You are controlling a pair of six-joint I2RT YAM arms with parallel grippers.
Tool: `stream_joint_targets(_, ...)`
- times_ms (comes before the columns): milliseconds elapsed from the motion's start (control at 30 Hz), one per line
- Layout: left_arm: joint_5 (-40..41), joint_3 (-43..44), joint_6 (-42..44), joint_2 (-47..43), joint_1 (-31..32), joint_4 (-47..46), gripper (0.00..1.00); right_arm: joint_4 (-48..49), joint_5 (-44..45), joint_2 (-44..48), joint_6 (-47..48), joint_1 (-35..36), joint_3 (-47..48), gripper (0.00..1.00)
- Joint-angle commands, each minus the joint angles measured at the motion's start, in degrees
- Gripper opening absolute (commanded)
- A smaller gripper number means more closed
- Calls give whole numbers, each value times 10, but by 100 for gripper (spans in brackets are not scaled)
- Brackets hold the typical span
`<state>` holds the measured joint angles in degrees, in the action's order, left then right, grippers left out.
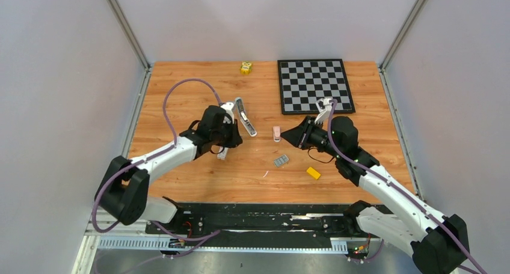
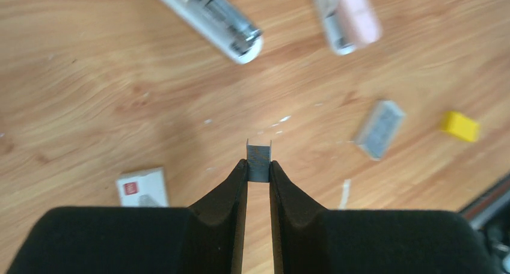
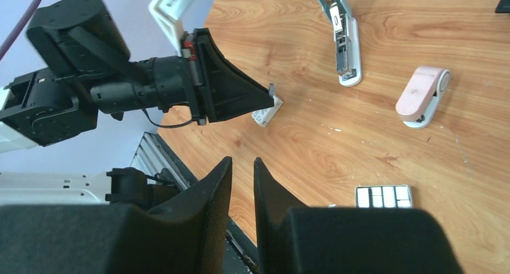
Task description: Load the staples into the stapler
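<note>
Staple strip (image 2: 259,155) sits pinched between the tips of the left claw (image 2: 258,166), which is clenched on it above the bench (image 2: 90,94). Staples block (image 2: 379,128) lies flat on the wood, well off to that claw's right, near the yellow block (image 2: 460,125). Right claw (image 3: 242,163) slightly parted, grasping nothing.

Grey staples (image 2: 259,164), black-and-white chequered board (image 1: 313,85), yellow block (image 1: 313,173)
</note>
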<state>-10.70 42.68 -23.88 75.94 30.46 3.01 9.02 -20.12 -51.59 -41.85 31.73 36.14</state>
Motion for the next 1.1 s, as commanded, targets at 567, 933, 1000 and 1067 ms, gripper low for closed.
stream_joint_targets(567, 162, 91, 24, 191, 7, 105, 22, -19, 9, -13, 45, -8, -2, 24)
stream_joint_targets(933, 163, 94, 22, 206, 9, 105, 26, -17, -2, -13, 55, -14, -6, 26)
stream_joint_targets(1000, 165, 94, 21, 206, 9, 105, 26, -17, -1, -13, 57, -16, -7, 27)
stream_joint_targets(1067, 166, 95, 22, 209, 9, 104, 25, -17, 0, -14, 59, -16, -8, 27)
